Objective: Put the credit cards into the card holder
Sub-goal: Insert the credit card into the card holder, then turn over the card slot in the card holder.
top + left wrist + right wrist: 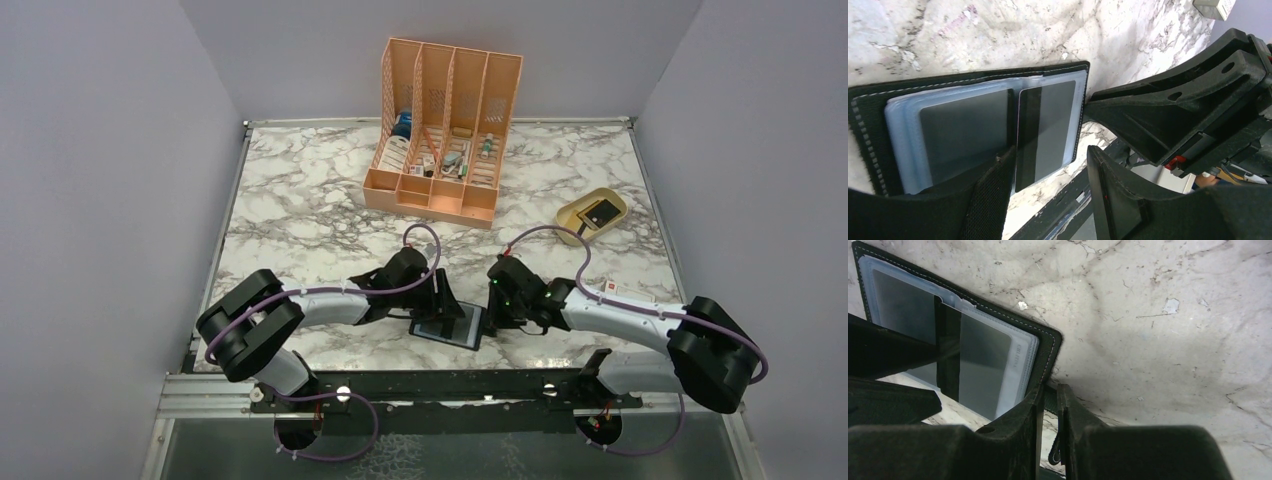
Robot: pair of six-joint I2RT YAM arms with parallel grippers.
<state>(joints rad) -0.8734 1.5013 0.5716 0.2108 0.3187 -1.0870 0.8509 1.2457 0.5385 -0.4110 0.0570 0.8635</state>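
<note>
**Position.** The holder (pixel 447 328) lies open on the table (pixel 300 210) at its near edge, between the two grippers.

**Right gripper (pixel 1050 390).** The jaws are nearly closed at the holder's outer cover edge, not yet clamped on it.

**Left gripper (pixel 1049 152).** The jaws are spread wide and grasp nothing. A dark striped area lies between them at the holder's right clear pocket, with a near corner beside one finger (pixel 993 195). Whether this is only the holder's own sleeve and spine, or a card under the plastic or resting on top, cannot be determined.

**Other items.** What appears to be a dark card (pixel 603 212) sits in the dish (pixel 575 215), well apart.

**Assessment.** The step in hand is judged to be getting hold of the open holder.
- Close the right jaws on the cover edge so the holder cannot slide.

**Risk.** A skewed grip may buckle the sleeve.
</note>
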